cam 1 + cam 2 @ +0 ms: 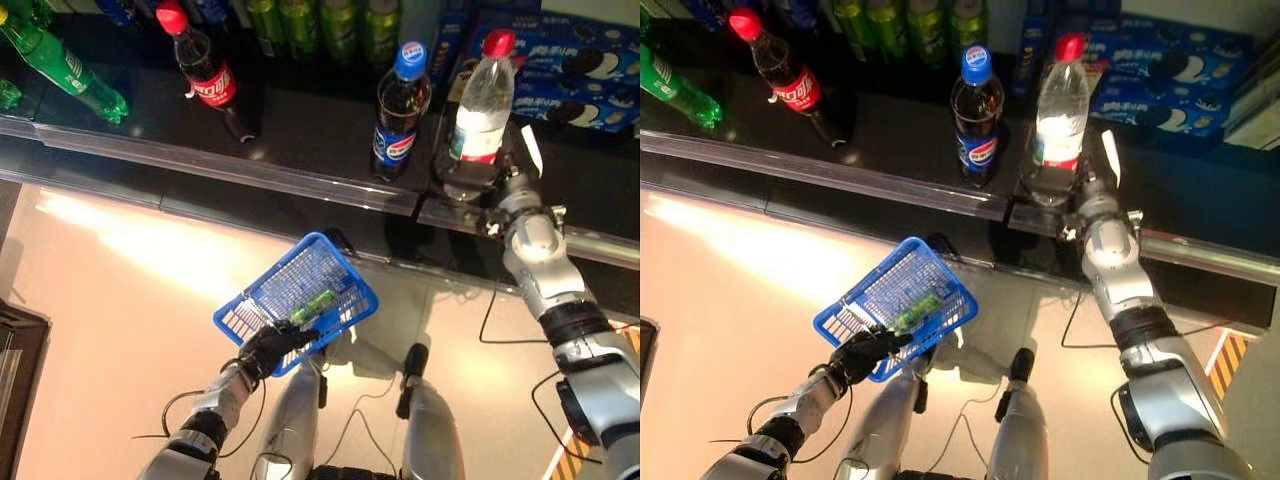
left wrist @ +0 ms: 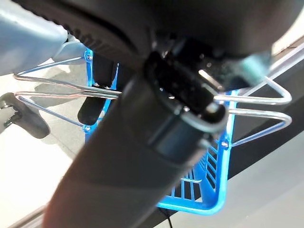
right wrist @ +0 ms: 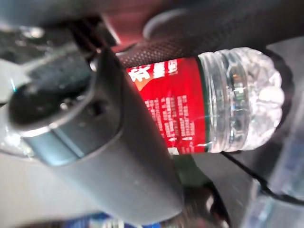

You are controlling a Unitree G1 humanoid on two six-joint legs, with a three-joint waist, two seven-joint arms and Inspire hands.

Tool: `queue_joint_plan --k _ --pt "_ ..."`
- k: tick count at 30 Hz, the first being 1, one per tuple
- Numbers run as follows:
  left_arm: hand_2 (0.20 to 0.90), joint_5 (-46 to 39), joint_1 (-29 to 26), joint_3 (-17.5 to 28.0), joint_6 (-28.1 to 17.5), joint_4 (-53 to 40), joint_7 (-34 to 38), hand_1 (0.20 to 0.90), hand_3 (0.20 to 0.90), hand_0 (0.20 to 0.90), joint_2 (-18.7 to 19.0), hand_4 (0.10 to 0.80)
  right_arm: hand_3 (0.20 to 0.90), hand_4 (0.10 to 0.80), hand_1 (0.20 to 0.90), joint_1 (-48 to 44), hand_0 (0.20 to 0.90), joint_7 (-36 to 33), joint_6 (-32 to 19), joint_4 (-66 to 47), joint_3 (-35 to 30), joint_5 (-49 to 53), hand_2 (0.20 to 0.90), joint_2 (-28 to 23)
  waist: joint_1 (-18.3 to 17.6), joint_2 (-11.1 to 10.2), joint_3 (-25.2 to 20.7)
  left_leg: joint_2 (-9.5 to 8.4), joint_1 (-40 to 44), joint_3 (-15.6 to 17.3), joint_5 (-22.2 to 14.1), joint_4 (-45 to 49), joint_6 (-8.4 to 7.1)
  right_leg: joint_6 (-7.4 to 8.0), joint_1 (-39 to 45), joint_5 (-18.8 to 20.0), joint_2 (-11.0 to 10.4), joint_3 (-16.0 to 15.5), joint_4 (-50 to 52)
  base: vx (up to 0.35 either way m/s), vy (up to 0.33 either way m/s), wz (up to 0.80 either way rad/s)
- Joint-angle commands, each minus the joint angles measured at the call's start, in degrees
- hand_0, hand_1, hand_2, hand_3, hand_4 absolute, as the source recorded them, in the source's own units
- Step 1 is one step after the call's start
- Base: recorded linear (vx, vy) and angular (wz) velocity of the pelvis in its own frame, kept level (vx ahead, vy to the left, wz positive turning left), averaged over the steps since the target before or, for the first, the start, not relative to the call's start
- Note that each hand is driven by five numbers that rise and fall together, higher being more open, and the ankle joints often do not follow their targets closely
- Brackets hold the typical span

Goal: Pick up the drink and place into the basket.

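Dark shelving (image 1: 300, 140) runs across the upper frame, stocked with bottles and blue biscuit boxes (image 1: 585, 75). Fingers of the right hand (image 1: 478, 172) curl round the lower body of the clear water bottle (image 1: 482, 100), upper right of centre, which stands upright on the shelf beside a dark cola bottle (image 1: 400, 105). Lifting it well probably means keeping the bottle vertical and clearing the shelf's front rail before swinging it down. That arm reaches up, nearly straight. Lower left of centre, the left hand (image 1: 268, 350) grips the wire handles of the blue basket (image 1: 300, 290), held tilted, with a green item (image 1: 310, 303) inside.
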Motion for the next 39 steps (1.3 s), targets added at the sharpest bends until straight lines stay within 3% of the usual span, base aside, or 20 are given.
queue_joint_plan --k 1,10,17,30,39 --pt "0.3 3.0 10.3 -0.2 -1.9 -0.7 -1.7 0.3 0.2 0.3 6.3 0.1 0.2 0.1 0.3 -1.2 0.3 -0.9 -7.1 -13.2 -5.5 -1.6 0.3 -2.0 0.0 -3.1 -10.1 0.37 4.1 1.2 -5.7 -0.1 -1.76 0.6 0.4 1.2 -0.6 1.1 -2.3 0.107 0.008 0.11" --pt "0.3 0.4 12.8 4.6 -2.6 -2.8 -0.8 0.3 0.2 0.3 4.7 0.1 0.2 0.1 0.3 10.6 0.3 0.9 -7.5 -24.1 -8.3 -4.7 0.3 -0.1 -0.3 -4.6 -17.2 1.37 9.8 1.6 -4.8 -5.3 -2.04 1.17 6.6 1.9 0.3 0.0 -6.8 0.074 -0.004 0.1" --pt "0.3 -4.0 14.3 7.4 -3.7 -9.4 -1.2 0.3 0.2 0.3 3.2 0.1 0.2 0.1 0.3 17.3 0.3 3.2 -9.0 -29.4 -9.8 -4.1 0.3 1.5 1.1 -5.9 -21.9 2.19 12.3 1.2 -5.4 -5.7 -2.45 0.9 11.7 1.7 1.3 -2.1 -9.6 0.057 -0.033 0.09" --pt "0.3 -11.2 16.3 7.3 -4.7 -24.9 -5.1 0.3 0.2 0.3 4.1 0.1 0.2 0.1 0.3 17.4 0.3 3.4 -9.2 -34.0 -6.7 -2.4 0.3 1.9 5.1 -7.4 -23.2 2.27 13.9 -0.6 -5.6 -5.7 -2.39 0.52 16.1 0.2 2.0 -5.0 -10.0 0.012 -0.039 0.07" --pt "0.3 -15.7 16.2 6.3 -2.8 -36.3 -5.5 0.3 0.2 0.3 5.6 0.1 0.2 0.1 0.3 16.8 0.3 2.0 -9.0 -36.4 -5.0 -1.7 0.3 2.1 6.8 -7.8 -23.7 1.97 14.2 -2.2 -5.5 -5.7 -2.03 0.68 18.0 -0.7 2.0 -6.4 -9.6 0.019 -0.028 0.1"
